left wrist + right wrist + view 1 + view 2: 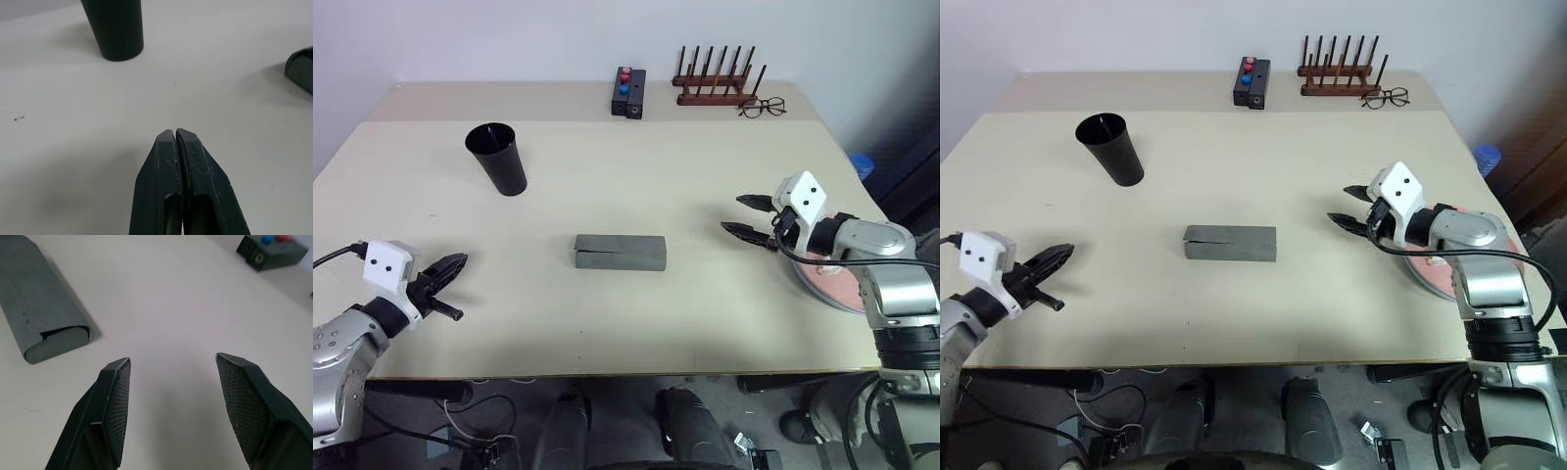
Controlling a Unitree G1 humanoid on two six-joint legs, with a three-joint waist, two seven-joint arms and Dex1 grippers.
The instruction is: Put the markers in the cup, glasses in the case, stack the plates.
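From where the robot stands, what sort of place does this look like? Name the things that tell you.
Probably an office or lab test bench: a plain beige table against a bare wall, cables on the floor beneath it, and staged props such as a button box and a wooden peg rack.

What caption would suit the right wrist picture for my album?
The right hand, fingers open, hovers over the beige table near the closed grey case.

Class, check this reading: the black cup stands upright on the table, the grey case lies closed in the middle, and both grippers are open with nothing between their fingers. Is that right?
Not quite. The cup stands upright and the case lies closed, but only the right gripper is open. The left gripper is shut, fingers pressed together and holding nothing, as the left wrist view shows.
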